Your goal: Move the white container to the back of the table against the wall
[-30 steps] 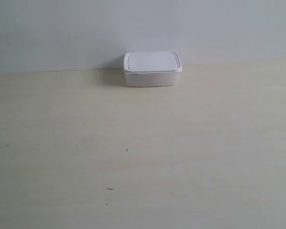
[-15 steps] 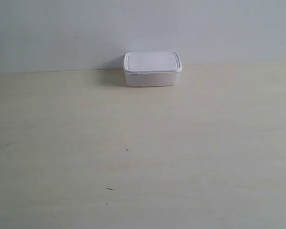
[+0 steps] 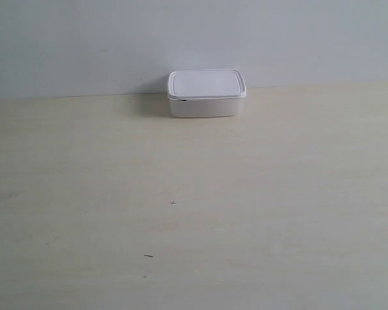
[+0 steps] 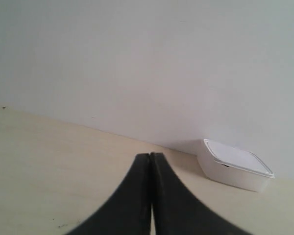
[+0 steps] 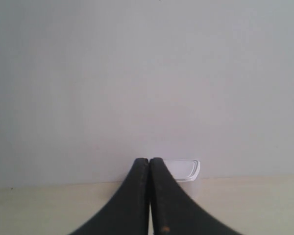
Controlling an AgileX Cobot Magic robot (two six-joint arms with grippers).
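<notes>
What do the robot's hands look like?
The left gripper and the right gripper look alike. Each is a pair of smooth black fingers, wide at the base and curving to thin tips. The right one has a tiny brownish speck. No cables or labels show, and the arms are out of sight.

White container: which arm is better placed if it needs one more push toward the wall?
Left, probably: its wrist view shows the white container larger and nearer, clear of the shut jaws. In the right wrist view it is small, partly behind the jaws. It already seems to be at the wall.
</notes>
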